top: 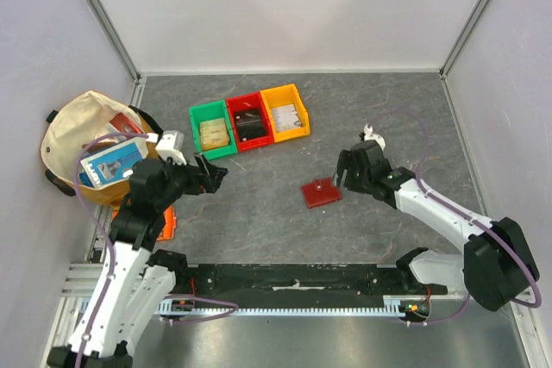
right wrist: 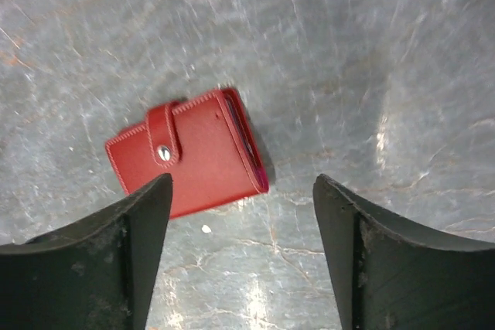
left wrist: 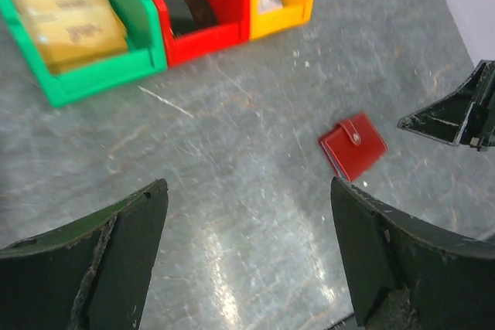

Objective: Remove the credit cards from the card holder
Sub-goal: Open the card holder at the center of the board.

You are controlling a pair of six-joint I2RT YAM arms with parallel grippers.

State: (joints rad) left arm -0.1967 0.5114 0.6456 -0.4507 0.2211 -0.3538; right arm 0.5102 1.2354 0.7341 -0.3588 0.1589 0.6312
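Observation:
The card holder [top: 322,192] is a small red wallet lying flat and closed on the grey table, its strap snapped shut. It also shows in the right wrist view [right wrist: 189,161] and the left wrist view [left wrist: 353,146]. My right gripper [top: 343,171] is open and empty, hovering just to the right of the holder; in its own view [right wrist: 241,191] the holder lies ahead and to the left of the gap. My left gripper [top: 214,174] is open and empty, well to the left of the holder [left wrist: 247,191]. No cards show outside the holder.
Three bins stand in a row at the back: green [top: 211,131], red [top: 249,121] and orange-yellow [top: 286,112], each with things inside. A beige bag [top: 90,144] holding packets lies at the far left. An orange open bin stands under the left arm.

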